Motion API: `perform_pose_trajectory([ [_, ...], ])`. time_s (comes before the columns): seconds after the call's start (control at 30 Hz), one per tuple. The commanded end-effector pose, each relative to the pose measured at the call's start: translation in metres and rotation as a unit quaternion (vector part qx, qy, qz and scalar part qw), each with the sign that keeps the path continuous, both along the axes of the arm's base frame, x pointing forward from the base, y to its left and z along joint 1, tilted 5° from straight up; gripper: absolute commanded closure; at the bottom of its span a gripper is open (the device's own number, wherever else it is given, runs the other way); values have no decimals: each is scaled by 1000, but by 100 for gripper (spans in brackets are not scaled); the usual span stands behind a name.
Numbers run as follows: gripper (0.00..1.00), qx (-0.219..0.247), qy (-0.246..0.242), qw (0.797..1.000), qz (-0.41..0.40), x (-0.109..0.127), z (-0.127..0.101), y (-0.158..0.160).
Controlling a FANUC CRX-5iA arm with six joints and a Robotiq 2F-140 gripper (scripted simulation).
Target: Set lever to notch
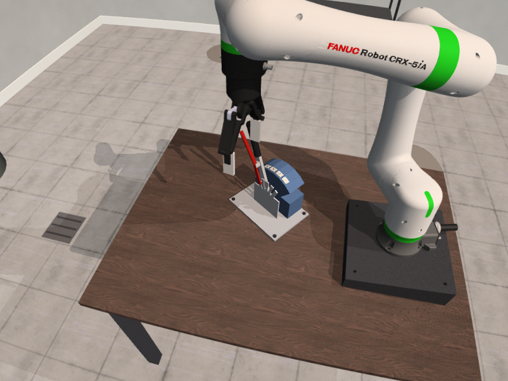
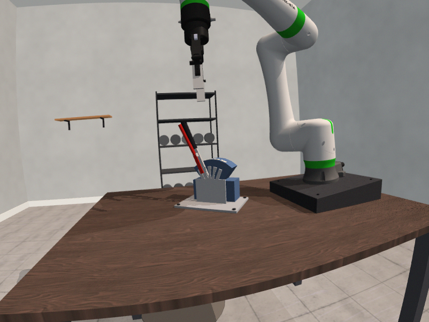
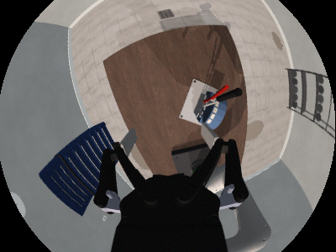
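Note:
The lever device stands on a grey base plate in the middle of the table. It has a blue notched sector with small white number plates on top. The black-handled lever leans toward the sector's left end in the exterior view, with the red bar standing a little off it alongside. My gripper hangs well above the handle's top, open and empty, fingers pointing down. In the top view the gripper overlaps the black handle's top. The wrist view shows the device far below.
The arm's black pedestal sits at the table's right side. A black shelf rack stands behind the table by the wall, off the table. A wooden wall shelf is at the far left.

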State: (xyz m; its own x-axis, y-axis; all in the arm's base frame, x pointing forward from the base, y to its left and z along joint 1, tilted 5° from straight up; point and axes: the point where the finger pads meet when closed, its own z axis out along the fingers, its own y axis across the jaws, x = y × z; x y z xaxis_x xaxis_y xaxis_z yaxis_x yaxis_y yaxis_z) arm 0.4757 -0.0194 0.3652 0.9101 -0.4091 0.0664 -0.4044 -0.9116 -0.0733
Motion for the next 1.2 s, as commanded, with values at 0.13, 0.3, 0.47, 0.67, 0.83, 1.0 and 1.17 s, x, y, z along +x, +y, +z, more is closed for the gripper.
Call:
perform_pose_trajectory([
  [0.13,0,-9,4,992,-124,4,10,-124],
  [0.3,0,-14,5,982,-189,-11,16,-193],
  [0.47,0,-15,6,979,-201,-14,17,-204],
  [0.67,100,-15,6,979,-201,-14,17,-204],
  [0.83,100,-15,6,979,-201,-14,17,-204],
  [1.0,100,-15,6,979,-201,-14,17,-204],
  [1.17,100,-15,6,979,-201,-14,17,-204],
])
